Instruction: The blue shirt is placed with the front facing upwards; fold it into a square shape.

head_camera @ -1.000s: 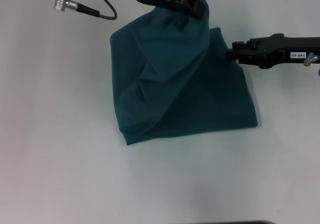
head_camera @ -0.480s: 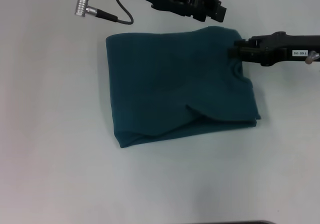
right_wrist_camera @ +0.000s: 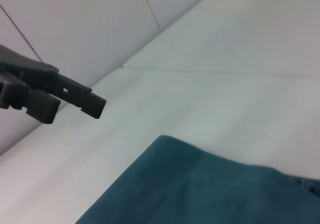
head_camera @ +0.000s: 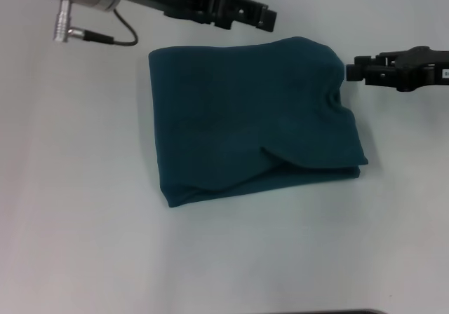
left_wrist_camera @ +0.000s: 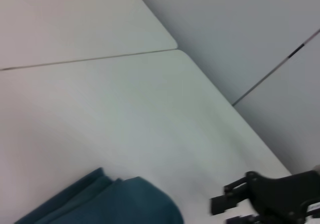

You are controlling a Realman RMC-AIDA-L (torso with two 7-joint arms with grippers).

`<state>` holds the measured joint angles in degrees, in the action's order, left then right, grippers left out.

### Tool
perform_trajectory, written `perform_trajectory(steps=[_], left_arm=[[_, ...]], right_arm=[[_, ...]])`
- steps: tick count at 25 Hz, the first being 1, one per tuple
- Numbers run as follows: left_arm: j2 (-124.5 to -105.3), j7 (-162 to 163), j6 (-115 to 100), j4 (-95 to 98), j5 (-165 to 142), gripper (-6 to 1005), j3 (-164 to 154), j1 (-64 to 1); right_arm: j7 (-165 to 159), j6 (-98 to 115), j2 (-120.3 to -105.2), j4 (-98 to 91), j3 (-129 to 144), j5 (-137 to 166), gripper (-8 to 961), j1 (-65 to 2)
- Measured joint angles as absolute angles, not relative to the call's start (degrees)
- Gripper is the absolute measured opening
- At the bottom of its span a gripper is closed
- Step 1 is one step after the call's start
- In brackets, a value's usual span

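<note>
The blue shirt [head_camera: 252,118] lies folded in a rough square on the white table, plain side up, with a loose flap along its near edge. My left gripper [head_camera: 263,17] hovers just beyond the shirt's far edge, open and holding nothing; the right wrist view shows it [right_wrist_camera: 75,104] off the cloth [right_wrist_camera: 210,189]. My right gripper [head_camera: 351,71] is level with the shirt's far right corner, a small gap away from it, open and empty. The left wrist view catches that gripper [left_wrist_camera: 222,196] beside the shirt's corner [left_wrist_camera: 125,204].
A silver connector and black cable [head_camera: 66,26] hang from the left arm at the far left. The table's seam [left_wrist_camera: 90,59] and its edge against the wall [left_wrist_camera: 240,114] lie beyond the shirt. A dark strip [head_camera: 351,312] sits at the near edge.
The left gripper let go of the lifted shirt layer, which dropped flat, and drew back to the left. The right gripper pulled off the shirt's right edge to the right.
</note>
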<state>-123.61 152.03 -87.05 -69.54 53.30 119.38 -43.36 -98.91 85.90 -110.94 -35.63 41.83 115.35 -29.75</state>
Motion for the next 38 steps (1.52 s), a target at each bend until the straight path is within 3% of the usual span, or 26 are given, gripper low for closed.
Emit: perform_trajectory(steps=[5, 8, 15, 25, 38], left_arm=[[-123.25, 147.47, -86.89, -70.15, 53.26, 785, 120.82, -39.61], [-123.15, 144.34, -87.25, -69.88, 53.44, 969, 123.17, -37.84], [-123.14, 139.46, -86.53, -69.36, 53.45, 966, 125.0, -33.97], [-123.25, 134.78, -86.48, -67.48, 53.55, 963, 127.4, -32.38], [-122.2, 131.68, -86.46, -64.78, 53.2, 963, 128.01, -31.75]], right_arm=[[-105.61, 88.72, -109.57, -37.48, 41.68, 118.49, 363, -29.69], [-109.53, 89.58, -109.46, -38.89, 41.65, 120.77, 362, -29.85], [-113.15, 88.09, -109.93, -38.92, 40.38, 121.94, 362, -30.07], [-117.39, 78.76, -112.12, -38.09, 39.89, 122.12, 362, -33.43], [-120.86, 69.93, -112.66, -32.66, 40.76, 123.82, 362, -37.32]])
